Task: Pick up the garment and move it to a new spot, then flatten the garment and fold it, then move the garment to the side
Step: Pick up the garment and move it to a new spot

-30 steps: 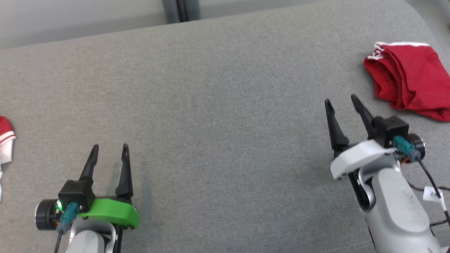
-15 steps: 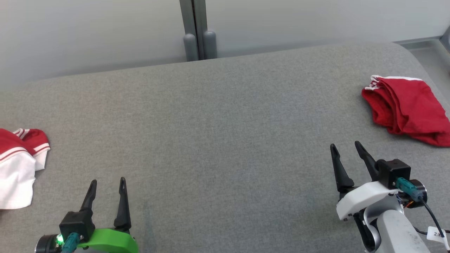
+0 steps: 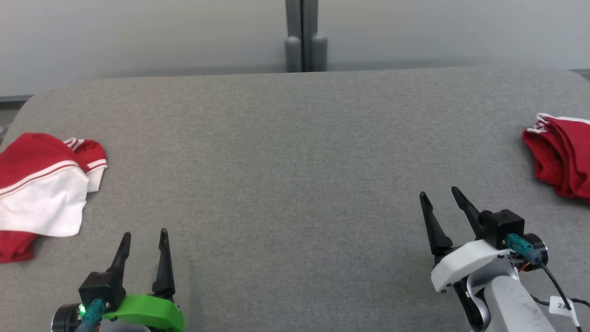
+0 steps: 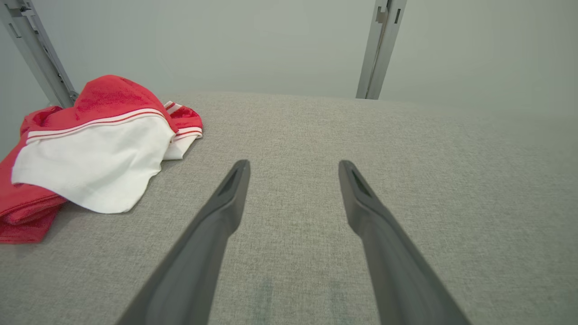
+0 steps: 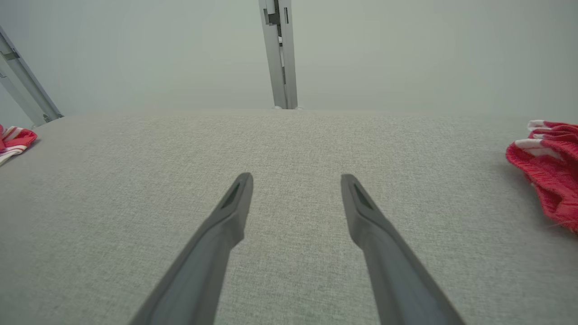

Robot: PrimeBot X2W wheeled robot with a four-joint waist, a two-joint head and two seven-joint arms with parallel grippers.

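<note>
A crumpled red and white garment (image 3: 41, 189) lies at the left edge of the grey padded table (image 3: 295, 175); the left wrist view has the garment (image 4: 90, 149) up and to the left of my fingers. A folded red garment (image 3: 560, 157) rests at the table's right edge, and this red garment (image 5: 551, 171) sits at the right in the right wrist view. My left gripper (image 3: 144, 234) stands open near the front left, empty. My right gripper (image 3: 438, 193) stands open at the front right, empty, left of the folded piece.
A grey post (image 3: 304, 37) rises behind the table's far edge against a pale wall. Another slanted post (image 4: 36, 54) stands behind the left garment. A cable with a white tag (image 3: 560, 305) hangs by my right wrist.
The head camera has tilted up and turned left, so the whole picture shifted: the left garment came into view and the right one slid toward the edge. Both grippers stay open and low.
</note>
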